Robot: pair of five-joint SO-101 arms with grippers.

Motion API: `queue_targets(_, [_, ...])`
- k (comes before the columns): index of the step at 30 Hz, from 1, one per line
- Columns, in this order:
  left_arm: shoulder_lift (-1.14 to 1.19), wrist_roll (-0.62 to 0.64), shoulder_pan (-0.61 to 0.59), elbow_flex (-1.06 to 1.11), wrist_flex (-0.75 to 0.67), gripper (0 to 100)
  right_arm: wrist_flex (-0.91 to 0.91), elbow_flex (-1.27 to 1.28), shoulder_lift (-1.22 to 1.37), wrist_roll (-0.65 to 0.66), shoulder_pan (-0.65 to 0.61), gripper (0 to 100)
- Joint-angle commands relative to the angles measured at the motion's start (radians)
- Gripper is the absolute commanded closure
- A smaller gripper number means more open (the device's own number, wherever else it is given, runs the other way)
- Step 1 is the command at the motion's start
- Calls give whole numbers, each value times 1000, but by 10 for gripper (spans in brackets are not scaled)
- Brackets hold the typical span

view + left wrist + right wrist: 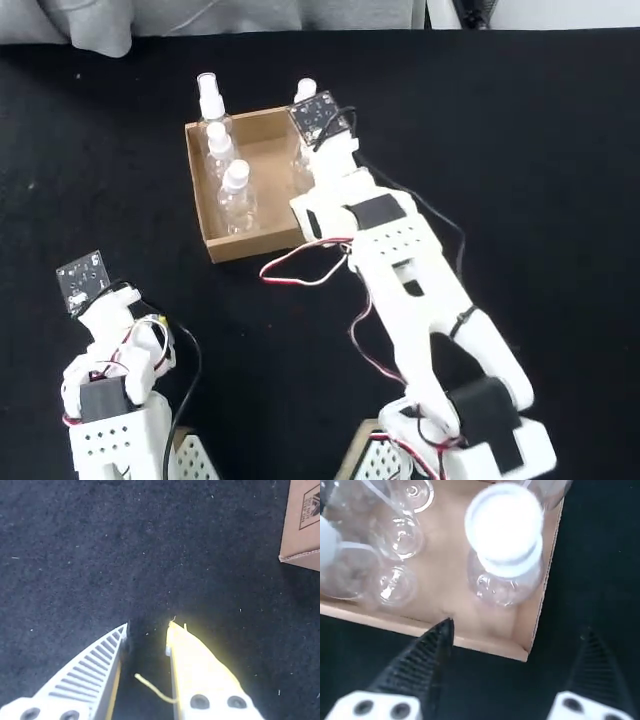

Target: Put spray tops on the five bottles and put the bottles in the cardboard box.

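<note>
Left end effector (147, 627) low over the worktop (520, 120) at 7 o'clock, released, fingers slightly apart, empty. Cardboard box (255, 243) at 12 o'clock holds spray-topped bottles (237, 195). Right end effector (517, 627) released wide, empty, above the box's 3 o'clock side, over a white-capped bottle (505, 580).

Cardboard box (255, 243), open-topped, on black table (540, 140). Inside, three clear spray bottles (236, 195) stand upright in a row along one side wall, white tops fitted. Fourth bottle (305, 91) at the opposite far corner, partly hidden by the right arm (400, 250) stretched over the box. Left arm (110, 340) folded, well apart from the box. Grey cloth (90, 25) at the far edge.
</note>
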Motion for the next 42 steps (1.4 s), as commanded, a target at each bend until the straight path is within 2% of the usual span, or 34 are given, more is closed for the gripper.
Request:
queue_targets(1, [-6, -3, 4, 25, 6, 886, 11, -25, -107, 0, 26, 669])
queue_targets(7, [-6, -3, 4, 25, 6, 886, 11, 45, -214, 0, 28, 674])
queue_targets(13, [-6, -3, 4, 25, 6, 886, -25, 93, -292, 0, 55, 817])
queue_targets(19, [-6, -3, 4, 25, 6, 886, -137, 191, -358, 0, 109, 863])
queue_targets(26, [-6, -3, 4, 25, 6, 886, -153, 249, -449, 0, 109, 926])
queue_targets(42, [-6, -3, 4, 25, 6, 886, -153, 312, -561, -3, 109, 942])
